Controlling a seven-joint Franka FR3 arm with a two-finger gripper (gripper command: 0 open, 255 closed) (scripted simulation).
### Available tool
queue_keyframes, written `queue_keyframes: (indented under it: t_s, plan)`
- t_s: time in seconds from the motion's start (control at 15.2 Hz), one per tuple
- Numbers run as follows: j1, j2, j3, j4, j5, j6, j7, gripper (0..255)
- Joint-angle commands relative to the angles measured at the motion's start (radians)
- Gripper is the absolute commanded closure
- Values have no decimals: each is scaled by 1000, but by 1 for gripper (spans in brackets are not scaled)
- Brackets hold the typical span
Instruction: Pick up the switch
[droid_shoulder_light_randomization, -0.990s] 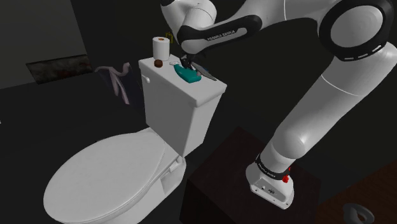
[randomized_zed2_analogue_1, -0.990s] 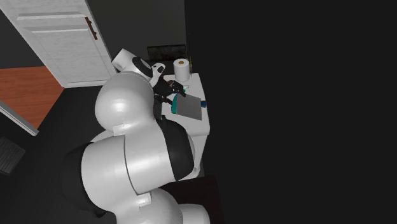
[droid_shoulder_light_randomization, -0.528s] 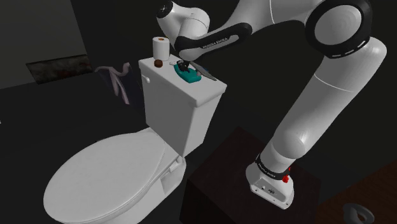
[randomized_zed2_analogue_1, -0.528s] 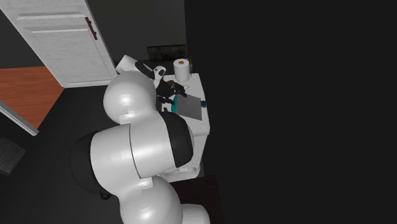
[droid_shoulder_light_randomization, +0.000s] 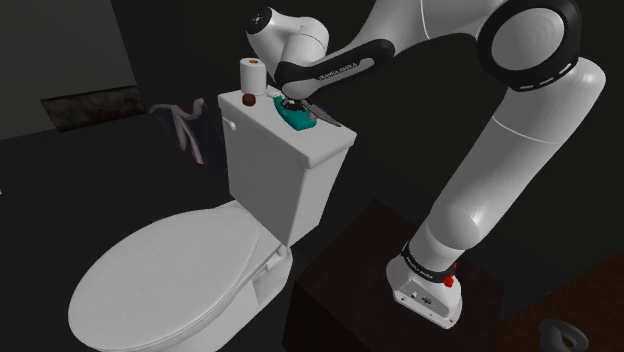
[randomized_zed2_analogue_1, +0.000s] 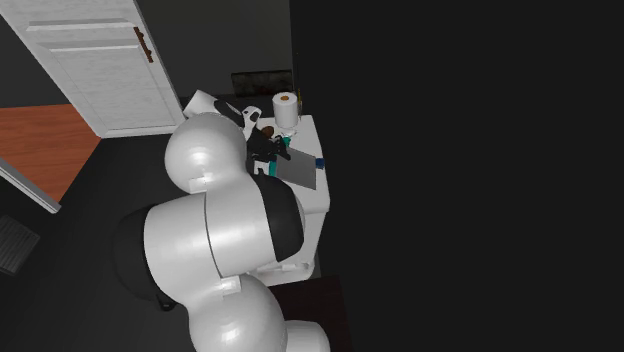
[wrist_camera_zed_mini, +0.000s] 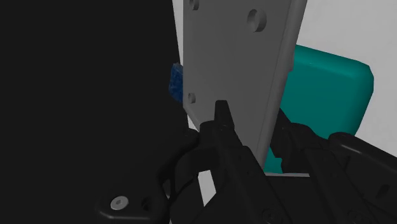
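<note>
Black fingers (wrist_camera_zed_mini: 224, 130) clasp the switch (wrist_camera_zed_mini: 242, 63) by its grey plate on the white toilet tank lid (droid_shoulder_light_randomization: 310, 148) (teal body half hidden behind the plate, small blue part unclear).

White toilet in a dark bathroom.
The toilet lid (droid_shoulder_light_randomization: 165, 275) is down; on the tank (droid_shoulder_light_randomization: 265, 165) a paper roll (droid_shoulder_light_randomization: 253, 74) stands upright, a small brown thing (droid_shoulder_light_randomization: 246, 100) just beside it; a white panelled door (randomized_zed2_analogue_1: 95, 70) meets reddish wood floor (randomized_zed2_analogue_1: 40, 140).

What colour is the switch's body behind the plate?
Teal switch body, behind a grey faceplate; it shows best in the wrist view.
</note>
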Motion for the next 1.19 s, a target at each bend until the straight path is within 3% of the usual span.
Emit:
queue_keyframes:
  t_s: [0.0,1.12]
  plan:
    - [-1,4,-1,-3,2,2,0,255]
    - [5,-44,5,103,42,-115,-103,255]
